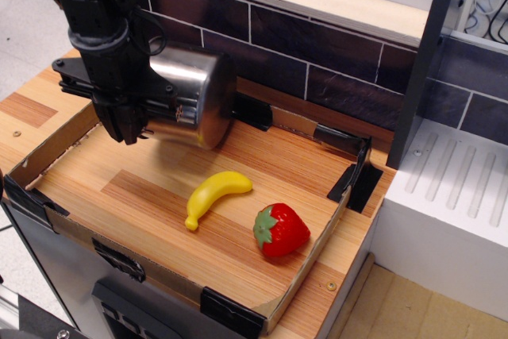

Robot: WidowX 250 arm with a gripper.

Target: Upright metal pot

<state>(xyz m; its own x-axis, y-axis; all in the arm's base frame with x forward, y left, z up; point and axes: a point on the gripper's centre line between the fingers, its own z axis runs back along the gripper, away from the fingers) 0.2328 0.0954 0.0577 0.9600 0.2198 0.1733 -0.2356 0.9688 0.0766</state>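
The metal pot (194, 97) is a shiny steel cylinder lying on its side on the tray floor at the back left, with its base toward the right. My black gripper (131, 121) is at the pot's left end, shut on nothing, and the arm covers the pot's opening. The fingertips are in view below the arm body.
A yellow toy banana (213, 194) and a red toy strawberry (279, 229) lie on the wooden tray floor in front of the pot. The tray has a low cardboard rim (48, 156) with black corner clips. A dark tiled wall runs behind. A white unit stands at the right.
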